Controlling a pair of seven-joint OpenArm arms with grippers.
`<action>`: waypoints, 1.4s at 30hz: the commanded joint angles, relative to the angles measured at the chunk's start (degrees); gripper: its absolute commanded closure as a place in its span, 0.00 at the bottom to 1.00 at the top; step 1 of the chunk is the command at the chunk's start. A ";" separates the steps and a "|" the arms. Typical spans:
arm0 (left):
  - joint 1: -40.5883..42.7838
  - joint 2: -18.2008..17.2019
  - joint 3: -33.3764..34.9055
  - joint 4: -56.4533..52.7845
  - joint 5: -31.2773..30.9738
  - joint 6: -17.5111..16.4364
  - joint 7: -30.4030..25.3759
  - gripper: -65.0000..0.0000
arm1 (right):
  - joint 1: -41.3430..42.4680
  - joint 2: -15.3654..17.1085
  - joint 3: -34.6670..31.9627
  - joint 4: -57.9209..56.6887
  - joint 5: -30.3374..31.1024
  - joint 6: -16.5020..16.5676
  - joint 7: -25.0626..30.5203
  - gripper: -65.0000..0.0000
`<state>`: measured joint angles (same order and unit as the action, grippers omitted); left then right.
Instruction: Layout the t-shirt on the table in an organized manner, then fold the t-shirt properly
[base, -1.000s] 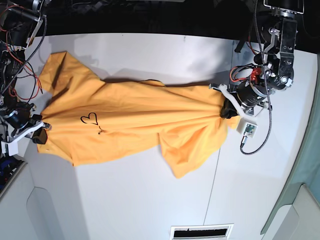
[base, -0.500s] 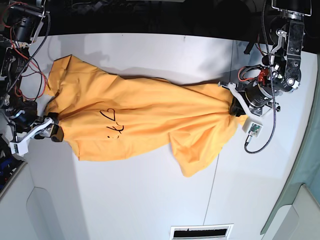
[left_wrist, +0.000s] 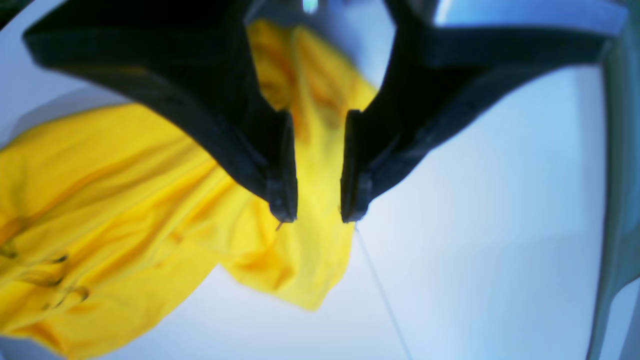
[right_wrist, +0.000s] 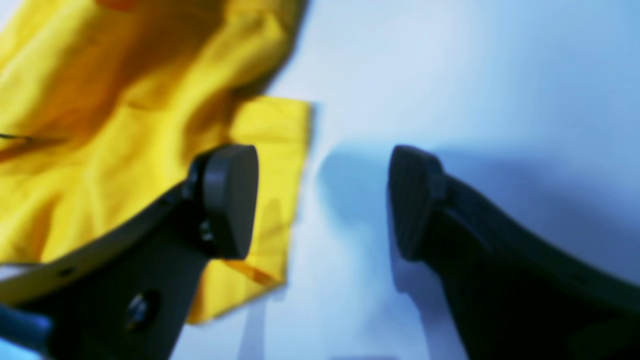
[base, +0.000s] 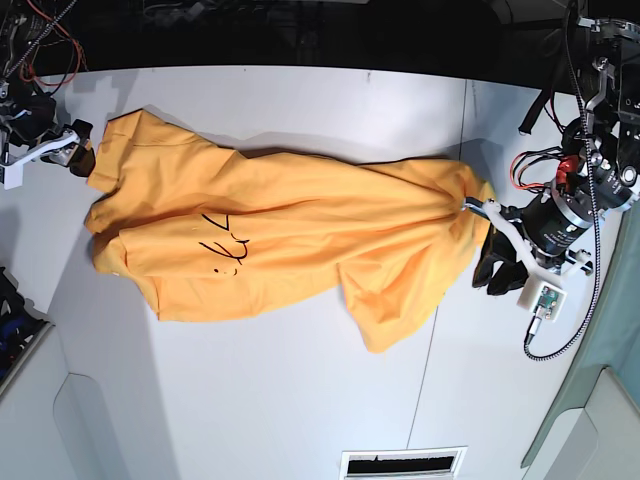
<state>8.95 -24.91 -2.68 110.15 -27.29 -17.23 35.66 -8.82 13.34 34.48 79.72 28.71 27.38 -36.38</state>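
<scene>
White matte tabletop (base: 300, 400) is covered by a rumpled orange-yellow cotton t-shirt (base: 290, 235); right fingers (right_wrist: 230, 200) at 9 o'clock and left fingers (left_wrist: 280, 170) at 3 o'clock are spread, gripping nothing.

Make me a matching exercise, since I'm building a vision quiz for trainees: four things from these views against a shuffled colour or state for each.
Things:
1. t-shirt
2. table
3. right gripper
4. drawing on the shirt

Colour or state:
A. thin black lines
B. jaws wide apart
C. orange-yellow, rumpled, stretched lengthwise
D. white, with a thin dark seam

Pairs: 1-C, 2-D, 3-B, 4-A
</scene>
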 joint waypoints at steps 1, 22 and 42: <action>-1.62 0.26 0.48 1.05 -0.37 -0.07 -1.62 0.71 | 0.83 0.66 0.17 0.07 0.66 0.26 1.86 0.38; -17.16 4.09 17.11 -24.28 10.91 4.57 -2.84 0.71 | -4.46 0.76 1.75 0.35 7.32 4.61 -2.45 1.00; -10.78 2.03 11.13 -17.88 6.99 1.16 -0.70 0.71 | -13.38 0.81 10.19 9.86 14.84 4.63 -3.26 0.49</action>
<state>-0.80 -22.09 8.73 91.35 -20.16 -16.16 36.34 -22.06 13.17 44.23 88.66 42.98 31.97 -40.73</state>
